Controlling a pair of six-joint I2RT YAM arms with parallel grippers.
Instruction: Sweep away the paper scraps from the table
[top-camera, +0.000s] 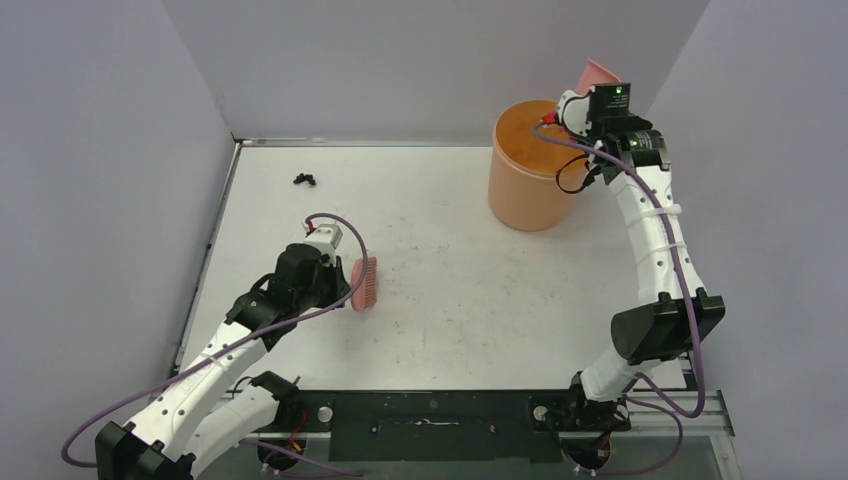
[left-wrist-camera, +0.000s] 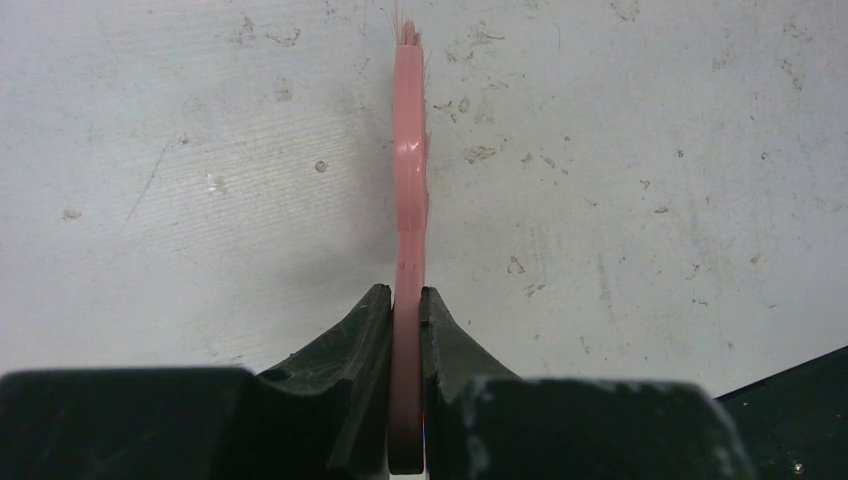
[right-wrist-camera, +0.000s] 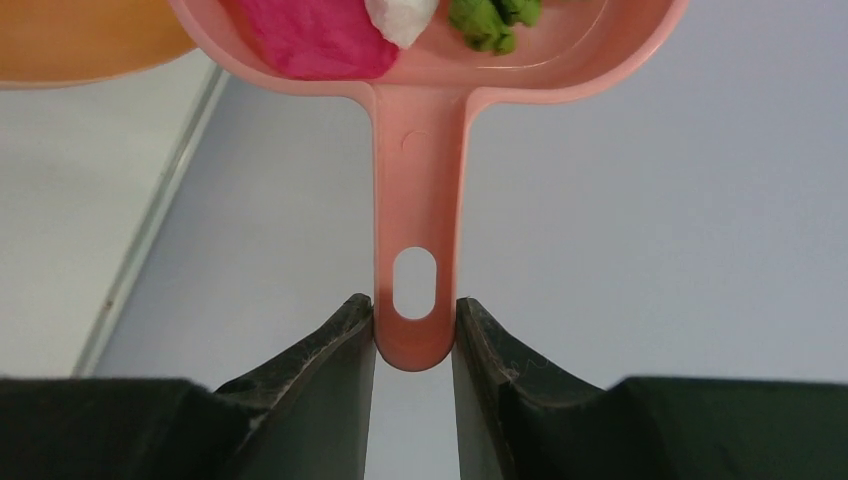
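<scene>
Top external, my right gripper (right-wrist-camera: 413, 305) clamps dustpan (right-wrist-camera: 420, 200) by handle near bin (top-camera: 520, 200), scraps (right-wrist-camera: 320, 40) inside, my left gripper (left-wrist-camera: 405, 292) pinches brush (left-wrist-camera: 408, 180), black scrap (top-camera: 304, 180) on table (top-camera: 450, 280).

No text, label or number can be read — none anywhere.

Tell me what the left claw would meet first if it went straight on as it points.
Probably the table: the left claw is shut on the pink brush, whose bristled end leads, and the wrist view shows only scuffed white surface ahead, nothing else. How close is unclear.
</scene>
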